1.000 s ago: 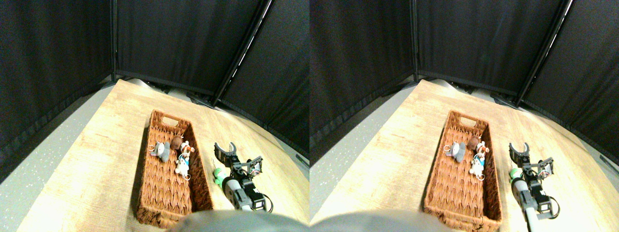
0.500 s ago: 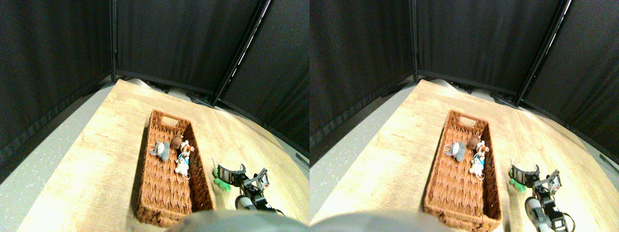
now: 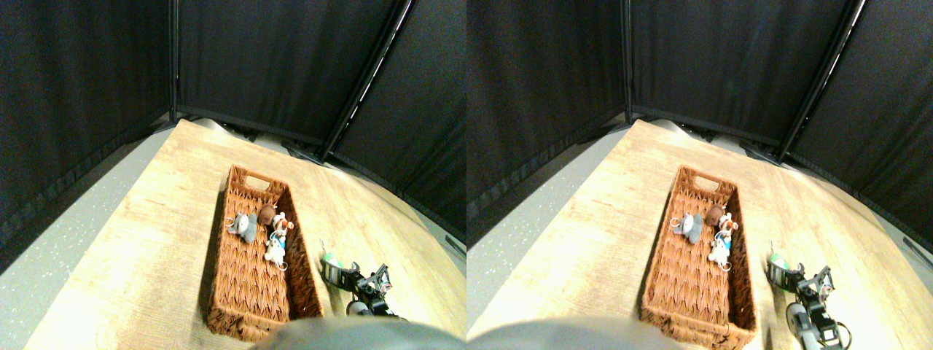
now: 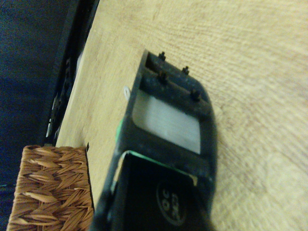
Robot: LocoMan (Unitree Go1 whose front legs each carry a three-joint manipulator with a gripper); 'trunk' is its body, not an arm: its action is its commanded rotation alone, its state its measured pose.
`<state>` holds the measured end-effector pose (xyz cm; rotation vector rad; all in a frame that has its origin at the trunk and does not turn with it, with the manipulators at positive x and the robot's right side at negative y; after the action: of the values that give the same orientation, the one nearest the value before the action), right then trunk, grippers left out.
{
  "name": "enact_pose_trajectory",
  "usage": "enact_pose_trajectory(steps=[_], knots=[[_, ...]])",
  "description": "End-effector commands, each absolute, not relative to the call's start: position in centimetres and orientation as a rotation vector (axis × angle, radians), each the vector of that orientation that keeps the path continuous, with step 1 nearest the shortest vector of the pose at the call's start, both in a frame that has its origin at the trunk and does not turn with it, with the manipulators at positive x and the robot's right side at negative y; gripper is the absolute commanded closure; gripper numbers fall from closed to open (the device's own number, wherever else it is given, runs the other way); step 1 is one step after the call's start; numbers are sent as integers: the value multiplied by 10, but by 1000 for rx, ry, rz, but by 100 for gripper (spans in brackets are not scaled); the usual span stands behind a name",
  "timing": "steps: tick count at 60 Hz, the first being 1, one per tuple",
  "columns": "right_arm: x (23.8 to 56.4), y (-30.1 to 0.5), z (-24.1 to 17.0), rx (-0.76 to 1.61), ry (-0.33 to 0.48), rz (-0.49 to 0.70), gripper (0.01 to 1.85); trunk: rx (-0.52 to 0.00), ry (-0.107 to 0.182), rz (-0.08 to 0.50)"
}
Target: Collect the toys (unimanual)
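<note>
A mint green toy [image 3: 330,259] lies on the light wooden table [image 3: 146,240], just right of the woven basket [image 3: 229,306], with the right end effector [image 3: 337,272] down on the table and touching it from the near side. Only a small patch of green shows past the dark jaws, so which way the toy points and how its long axis runs cannot be told. In the wrist view a thin mint green edge [image 4: 117,144] runs along the side of the jaw frame [image 4: 168,110], which is pressed low over the wood grain. Whether the jaws are spread or pressed together on the toy cannot be told from either view.

Inside the basket, toward its far half, lie three more toys: a grey one [image 3: 243,228] at the left, a brown one [image 3: 267,214] farther back, and a white-with-blue one [image 3: 275,249] against the right wall. Black curtains [image 3: 277,65] stand behind the table.
</note>
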<state>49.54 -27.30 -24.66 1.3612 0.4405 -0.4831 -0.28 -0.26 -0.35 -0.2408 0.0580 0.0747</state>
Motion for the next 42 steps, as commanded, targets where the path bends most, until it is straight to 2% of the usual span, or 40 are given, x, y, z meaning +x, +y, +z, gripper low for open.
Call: enact_pose_trajectory(steps=[1, 5, 11, 13, 15, 16, 18, 22, 29, 35, 42], knots=[[497, -277, -254, 1387, 432, -509, 110, -257, 81, 95], [498, -278, -258, 1401, 422, -526, 112, -257, 81, 95], [498, -278, -261, 1424, 381, -579, 128, -256, 79, 93], [498, -278, -261, 1401, 362, -583, 142, -257, 80, 92], [497, -277, -261, 1349, 326, -585, 170, -256, 80, 92], [497, -277, -261, 1272, 314, -578, 177, -256, 80, 92], [497, -276, -259, 1215, 305, -579, 180, -256, 80, 92], [499, -273, -253, 1140, 264, -577, 170, -255, 80, 93], [501, -273, -248, 1154, 214, -599, 169, -251, 82, 86], [504, -273, -241, 1133, 174, -524, 165, -248, 84, 82], [506, -270, -235, 1190, 139, -490, 168, -240, 88, 76]])
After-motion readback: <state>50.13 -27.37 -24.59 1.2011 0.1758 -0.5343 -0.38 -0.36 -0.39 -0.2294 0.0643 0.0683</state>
